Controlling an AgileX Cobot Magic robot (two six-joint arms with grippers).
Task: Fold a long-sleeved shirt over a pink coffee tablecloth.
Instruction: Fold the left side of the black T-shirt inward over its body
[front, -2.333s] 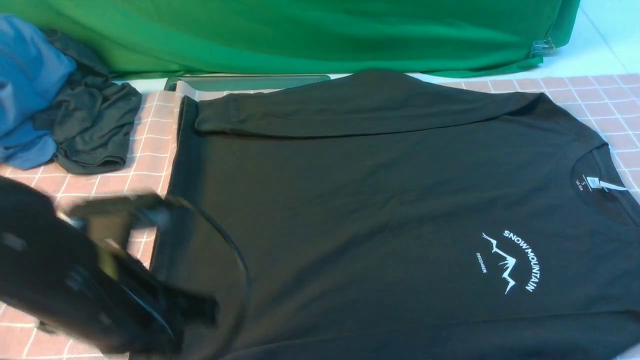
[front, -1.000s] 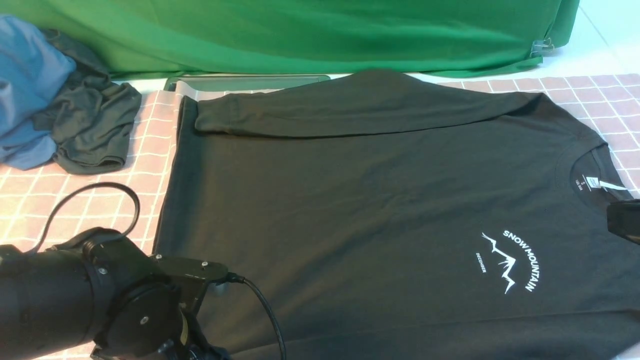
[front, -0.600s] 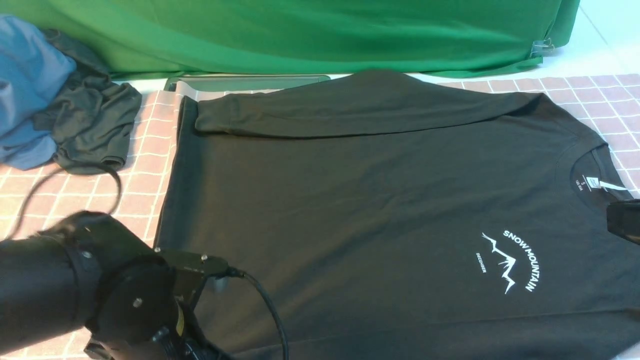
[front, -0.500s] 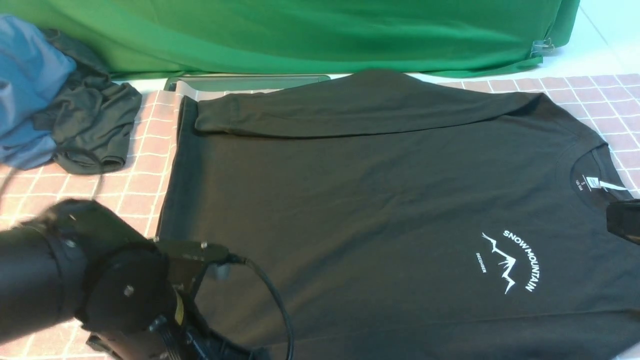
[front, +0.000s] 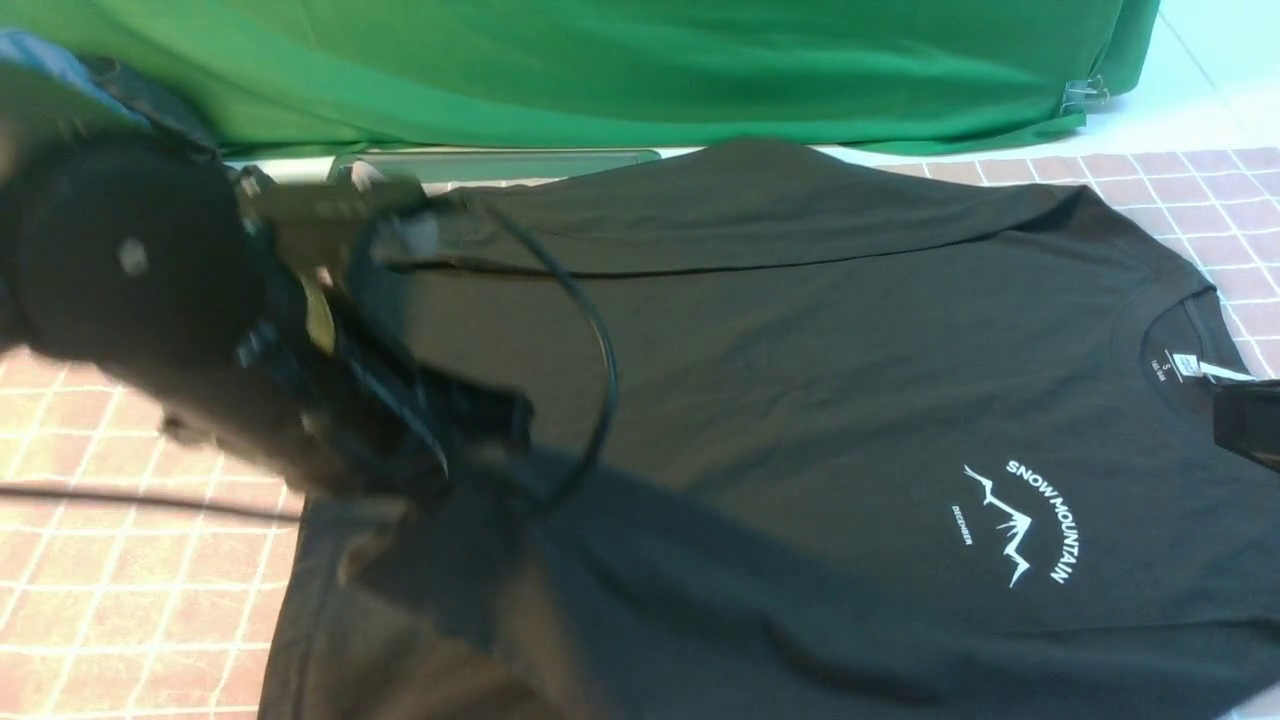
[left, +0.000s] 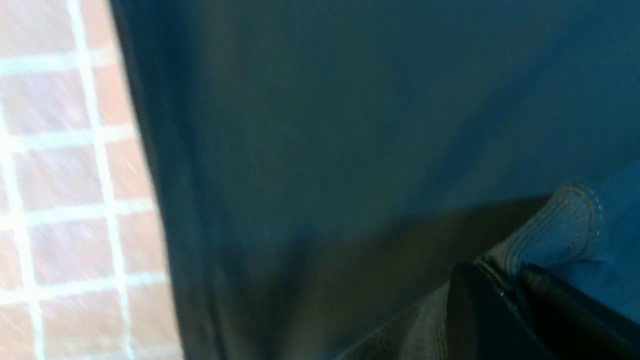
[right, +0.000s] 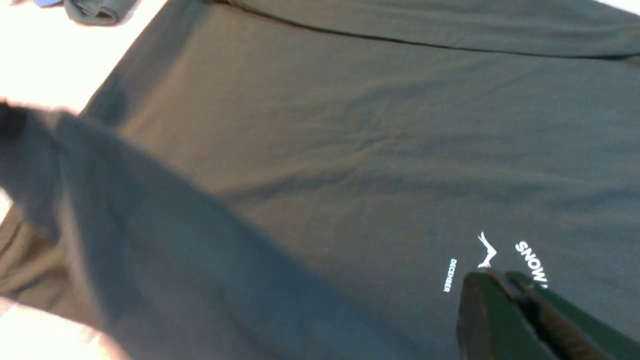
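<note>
Shirt first: the long-sleeved shirt (front: 800, 380) lies spread on the pink coffee tablecloth (front: 120, 600), collar toward 3 o'clock, hem toward 9. Around 8 o'clock the left gripper (left: 500, 275) is clamped on its stitched cuff (left: 565, 225), holding that fabric off the cloth. At 3 o'clock the right gripper (right: 495, 277) sits pinched closed beside the white print (front: 1020, 520); whether it nips cloth I can't tell.

Left arm (front: 150, 290) motion-blurred, long-sleeved shirt (front: 800, 350) cropped below, right gripper (right: 502, 285) cut off
</note>
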